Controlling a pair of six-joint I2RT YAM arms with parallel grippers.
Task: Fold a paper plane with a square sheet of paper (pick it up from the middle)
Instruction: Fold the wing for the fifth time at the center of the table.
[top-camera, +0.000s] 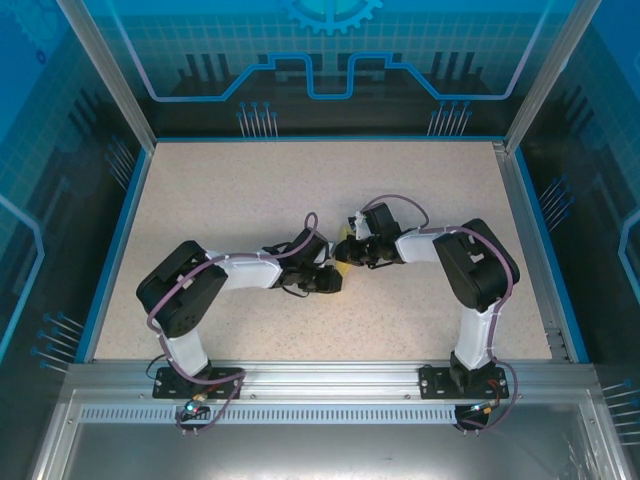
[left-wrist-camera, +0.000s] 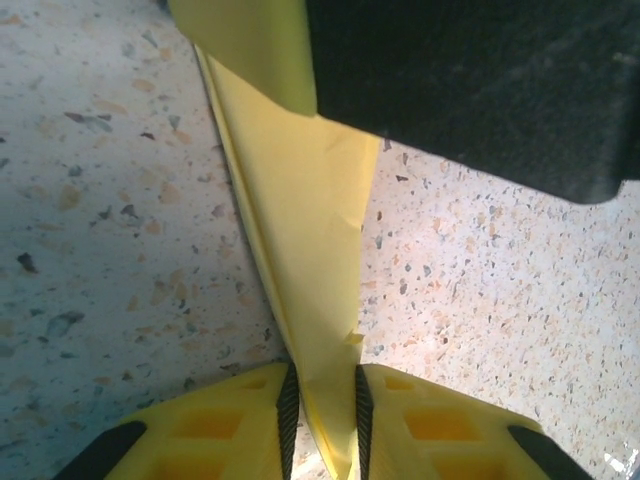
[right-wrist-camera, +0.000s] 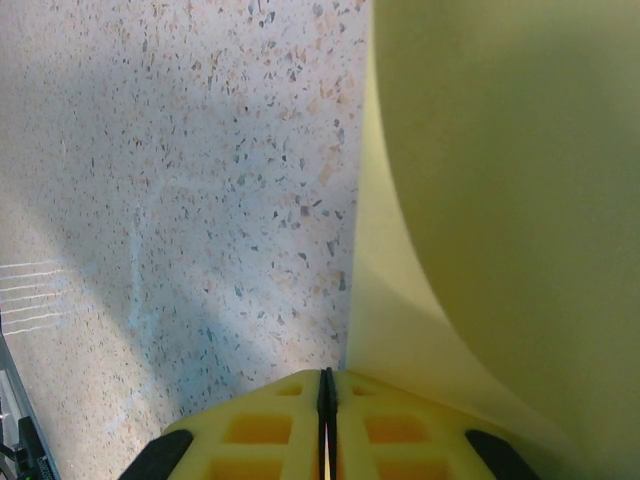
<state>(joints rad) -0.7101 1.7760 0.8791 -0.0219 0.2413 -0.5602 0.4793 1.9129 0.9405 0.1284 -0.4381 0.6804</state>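
The yellow sheet of paper (top-camera: 345, 252) hangs between my two grippers at the table's middle, mostly hidden by them from above. In the left wrist view the paper (left-wrist-camera: 300, 220) is a long, narrow creased wedge running away from my left gripper (left-wrist-camera: 322, 400), which is partly open around its near end. At its far end is the right gripper's yellow finger (left-wrist-camera: 250, 50). My right gripper (right-wrist-camera: 327, 392) is shut with a thin edge of the paper between its pads. The paper (right-wrist-camera: 500, 200) curves up to its right. I cannot tell whether it has the paper plane's shape.
The speckled beige table (top-camera: 230, 190) lies just under both grippers. A blue rim (top-camera: 115, 240) and metal posts frame it on all sides. The arms' elbows (top-camera: 185, 290) (top-camera: 480, 265) stand to either side of the middle.
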